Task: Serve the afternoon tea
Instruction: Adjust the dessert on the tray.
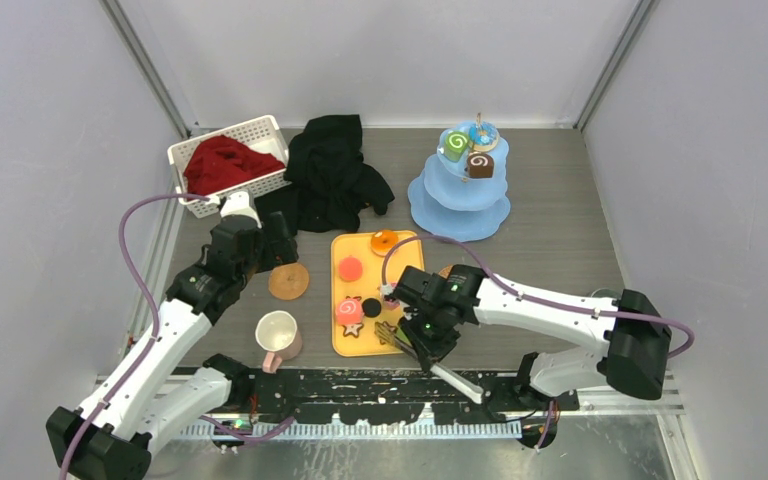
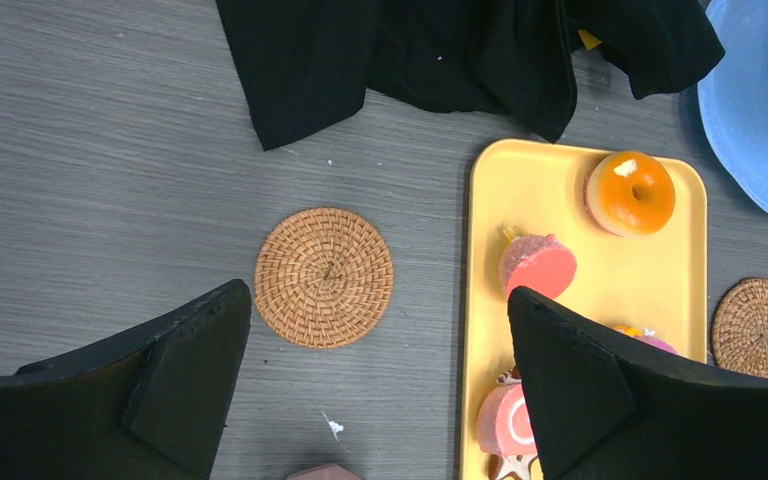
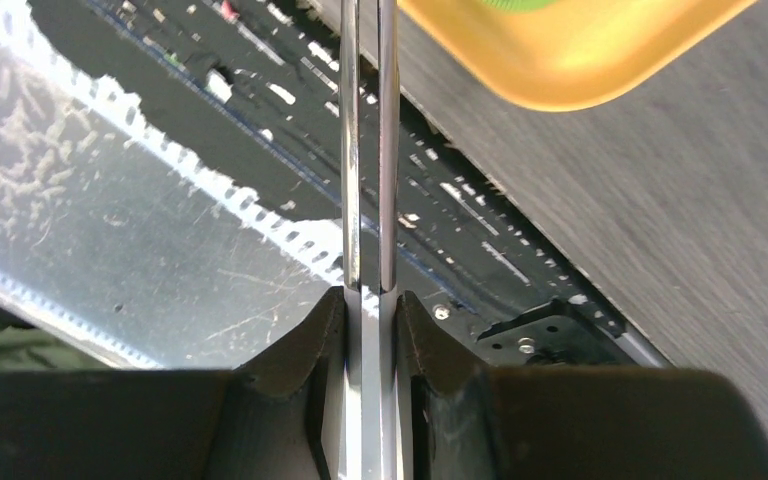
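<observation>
Two risks: right fingers (image 3: 300,350) clamp tongs (image 3: 389,150) thinly, could slip or knock sweets (image 1: 348,312) off tray (image 3: 560,60); left fingers (image 2: 180,350) open.

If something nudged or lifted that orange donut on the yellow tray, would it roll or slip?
Rolling seems unlikely: the orange donut lies flat on the yellow tray, whose raised rim should check a slide. Its top looks smooth and glossy, so it might slip from a pinch. It looks small beside the tray, probably light.

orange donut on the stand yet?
No, the orange donut lies on the yellow tray, apart from the blue stand.
</observation>
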